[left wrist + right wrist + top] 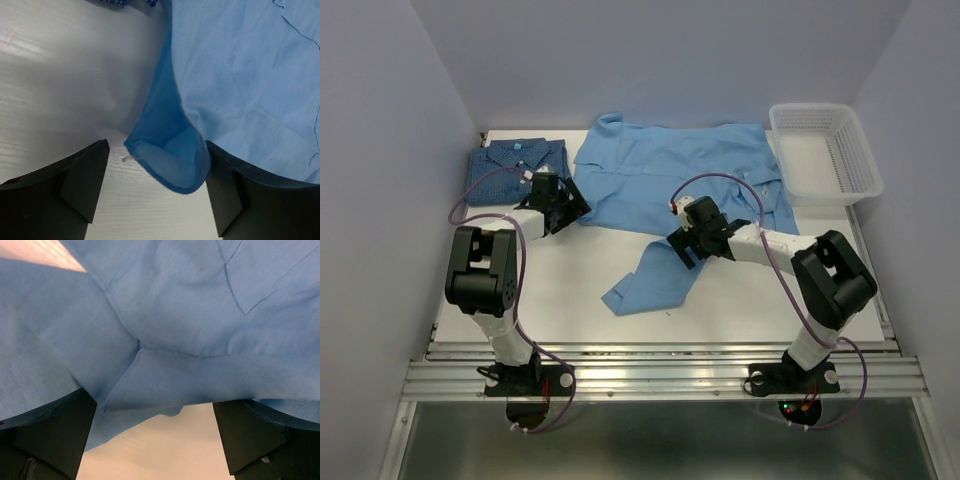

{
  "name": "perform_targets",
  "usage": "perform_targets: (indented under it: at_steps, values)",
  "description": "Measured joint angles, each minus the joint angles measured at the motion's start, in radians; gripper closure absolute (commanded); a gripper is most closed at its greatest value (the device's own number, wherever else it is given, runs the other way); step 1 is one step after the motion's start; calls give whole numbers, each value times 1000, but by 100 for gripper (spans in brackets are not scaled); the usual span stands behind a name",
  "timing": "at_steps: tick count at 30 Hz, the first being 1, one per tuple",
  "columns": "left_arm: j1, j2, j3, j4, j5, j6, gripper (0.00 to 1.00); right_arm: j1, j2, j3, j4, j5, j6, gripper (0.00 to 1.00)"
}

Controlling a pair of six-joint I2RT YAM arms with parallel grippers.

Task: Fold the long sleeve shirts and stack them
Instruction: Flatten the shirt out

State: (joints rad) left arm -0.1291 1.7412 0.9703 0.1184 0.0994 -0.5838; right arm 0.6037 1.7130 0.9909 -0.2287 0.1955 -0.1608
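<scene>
Shirts lie on the table (560,290): the checked dark-blue shirt (515,165) folded at the far left corner, the light sky-blue shirt (670,170) spread beside it, one sleeve trailing nearward. The left gripper (157,165) straddles a fold at that shirt's left edge, jaws apart. The right gripper (155,425), spread wide, straddles the sleeve cloth, unclenched.

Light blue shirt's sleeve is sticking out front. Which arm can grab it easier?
Right, probably. The right gripper hangs open over that sleeve; the left gripper is away at the hem.
</scene>
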Motion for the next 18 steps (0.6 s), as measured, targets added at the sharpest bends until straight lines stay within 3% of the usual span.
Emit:
perform_targets:
  at_steps: [2, 4, 5, 7, 8, 13, 14, 18]
  values:
    - [0, 31, 24, 17, 9, 0, 31, 0, 15, 7, 27, 17, 1, 1]
    - [0, 58, 34, 21, 18, 1, 54, 0, 24, 7, 58, 40, 4, 9]
    - [0, 68, 35, 23, 21, 0, 78, 0, 29, 7, 71, 47, 5, 22]
    - [0, 85, 40, 23, 34, 7, 99, 0, 38, 8, 96, 61, 9, 34]
    - [0, 91, 42, 24, 39, 3, 100, 0, 48, 11, 107, 74, 16, 45]
    - [0, 114, 65, 26, 70, 14, 100, 0, 88, 27, 152, 82, 24, 80]
    - [0, 114, 69, 26, 72, 18, 100, -3, 93, 30, 158, 75, 27, 99]
    - [0, 107, 77, 27, 76, 31, 100, -12, 93, 32, 153, 62, 37, 99]
